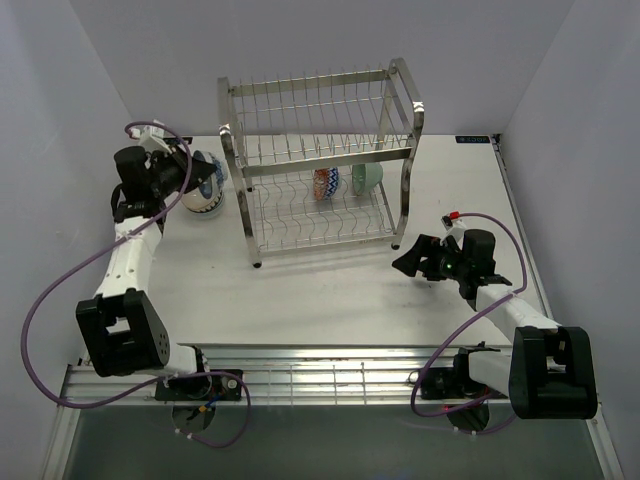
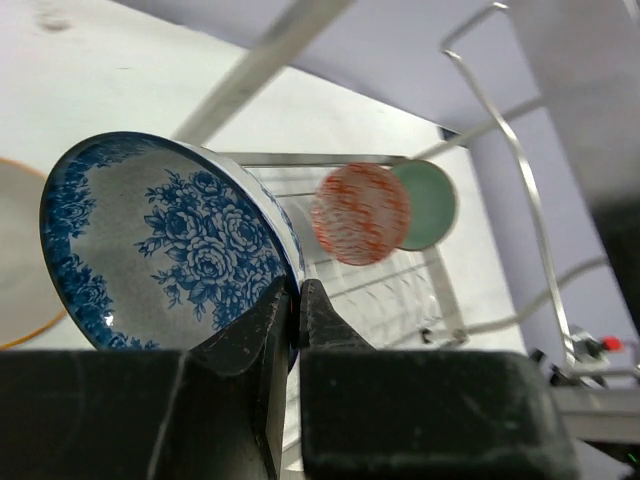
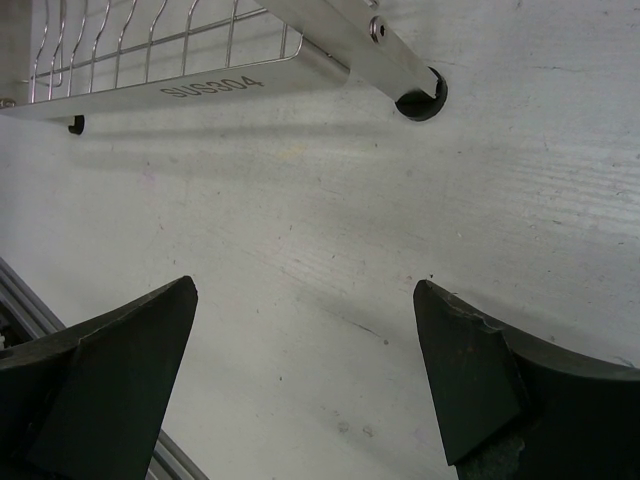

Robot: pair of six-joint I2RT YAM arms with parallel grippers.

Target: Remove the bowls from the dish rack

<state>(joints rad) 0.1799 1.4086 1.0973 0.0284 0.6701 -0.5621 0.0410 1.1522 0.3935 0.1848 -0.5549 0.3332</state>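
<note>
So, right gripper [image 3: 305, 330] spread wide, empty, low over table [image 3: 350, 210] by dish rack [image 1: 320, 161] foot. Left gripper [image 2: 295, 300] clamped on rim of blue-and-white floral bowl [image 2: 170, 250], left of rack. Red-patterned bowl [image 1: 327, 183] and mint green bowl [image 1: 367, 177] stand on edge, lower tier.

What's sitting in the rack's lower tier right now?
Two bowls stand on edge in the rack's lower tier: a patterned bowl and a mint bowl beside it. The wires cover where their lower rims rest.
</note>
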